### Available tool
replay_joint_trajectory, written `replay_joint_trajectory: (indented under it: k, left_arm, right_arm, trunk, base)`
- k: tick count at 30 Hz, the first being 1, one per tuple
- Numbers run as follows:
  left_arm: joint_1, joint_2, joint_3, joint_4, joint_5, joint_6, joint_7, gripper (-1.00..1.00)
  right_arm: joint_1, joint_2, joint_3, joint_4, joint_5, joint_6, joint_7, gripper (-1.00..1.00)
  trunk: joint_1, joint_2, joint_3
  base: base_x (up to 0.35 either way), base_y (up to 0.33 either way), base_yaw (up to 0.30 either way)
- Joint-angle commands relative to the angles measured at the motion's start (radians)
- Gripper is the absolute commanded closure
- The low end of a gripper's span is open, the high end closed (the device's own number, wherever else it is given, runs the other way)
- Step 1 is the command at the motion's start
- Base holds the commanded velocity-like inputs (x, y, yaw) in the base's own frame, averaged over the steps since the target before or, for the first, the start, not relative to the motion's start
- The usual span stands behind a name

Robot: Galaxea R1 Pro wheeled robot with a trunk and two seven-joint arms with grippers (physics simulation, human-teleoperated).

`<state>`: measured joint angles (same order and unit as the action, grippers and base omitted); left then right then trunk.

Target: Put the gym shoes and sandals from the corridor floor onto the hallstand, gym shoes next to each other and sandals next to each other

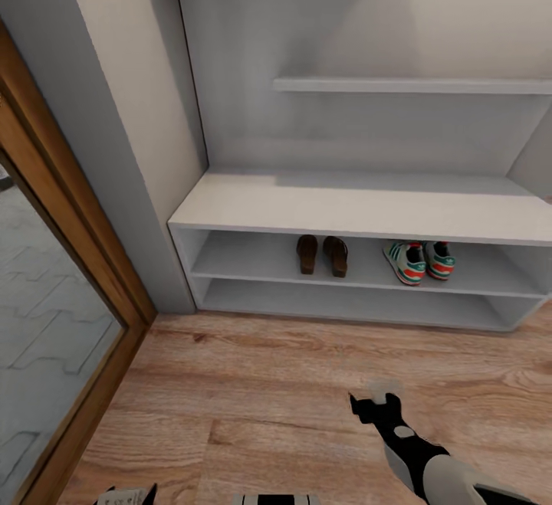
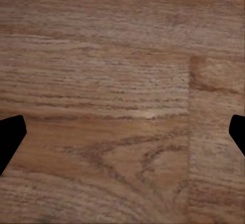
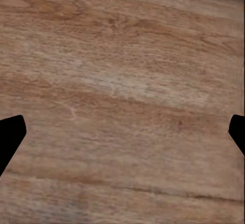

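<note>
On the hallstand (image 1: 360, 210), the two sandals (image 1: 323, 254) sit side by side on the upper open shelf, the two gym shoes (image 1: 419, 260) paired just right of them, while my left gripper (image 2: 122, 137) and right gripper (image 3: 122, 137) hang spread and empty over the corridor floor (image 1: 253, 382).
</note>
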<state>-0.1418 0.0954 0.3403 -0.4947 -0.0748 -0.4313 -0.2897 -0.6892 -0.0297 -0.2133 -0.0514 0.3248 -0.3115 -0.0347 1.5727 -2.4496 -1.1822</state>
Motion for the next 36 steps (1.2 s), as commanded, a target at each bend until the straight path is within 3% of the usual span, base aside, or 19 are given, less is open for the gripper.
replay_joint_trajectory:
  k: [1,6,7,8,22,36]
  left_arm:
    - [-0.001,-0.001,0.013,0.001,-0.008,-0.004,-0.008,-1.00]
    - [-0.001,-0.002,0.019,0.001,-0.009,-0.003,-0.008,-1.00]
    - [-0.001,-0.004,0.020,0.001,-0.012,-0.003,-0.008,-1.00]
    - [-0.001,-0.004,0.020,0.001,-0.012,-0.003,-0.008,-1.00]
    - [0.000,-0.005,0.020,0.014,-0.015,-0.004,-0.008,-1.00]
    - [0.000,-0.007,0.020,0.039,-0.017,-0.003,-0.008,-1.00]
  right_arm:
    - [0.022,-0.010,-0.006,0.009,0.011,-0.045,-0.003,-1.00]
    - [0.126,-0.025,-0.006,0.020,0.011,-0.187,-0.004,-1.00]
    - [0.176,-0.027,-0.006,0.022,0.011,-0.270,-0.004,-1.00]
    - [0.191,-0.028,-0.006,0.022,0.011,-0.295,-0.004,-1.00]
    - [0.323,-0.029,-0.008,0.022,0.006,-0.429,-0.014,-1.00]
    - [0.340,-0.018,-0.008,0.022,0.005,-0.448,-0.013,-1.00]
  trunk:
    - [-0.004,0.007,0.003]
    - [-0.023,0.042,0.018]
    - [-0.027,0.049,0.021]
    - [-0.031,0.056,0.024]
    - [-0.085,0.154,0.068]
    - [-0.138,0.252,0.112]
  base:
    - [0.000,0.000,0.000]
    - [0.000,0.000,0.000]
    - [0.000,0.000,0.000]
    - [0.000,0.000,0.000]
    - [0.000,0.000,0.000]
    - [0.000,0.000,0.000]
